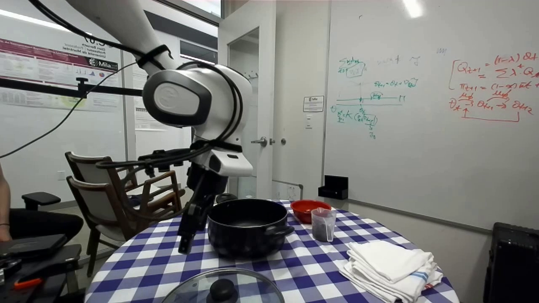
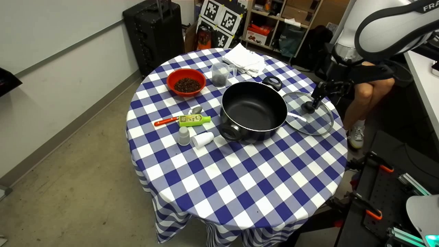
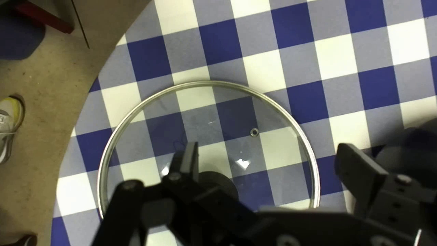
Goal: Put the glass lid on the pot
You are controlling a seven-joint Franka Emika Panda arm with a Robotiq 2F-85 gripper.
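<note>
The glass lid (image 1: 257, 288) lies flat on the checkered table with its black knob (image 2: 307, 107) up; it fills the middle of the wrist view (image 3: 205, 126). The black pot (image 1: 248, 235) stands upright and uncovered beside the lid, its inside bare in an exterior view (image 2: 253, 113). My gripper (image 3: 268, 159) is open and empty, its two fingers wide apart. It is above the lid, the left finger close to the knob in the picture and partly covering it, the right finger past the lid's rim. It also shows in both exterior views (image 1: 186, 242) (image 2: 317, 97).
A red bowl (image 2: 171, 82) with dark beans, a clear measuring cup (image 2: 219, 76) and folded white towels (image 2: 244, 60) stand around the pot. A green bottle (image 2: 194, 120), a red-handled utensil (image 2: 166, 121), a grey shaker (image 2: 184, 136) and a white cup (image 2: 203, 139) lie or stand beside the pot.
</note>
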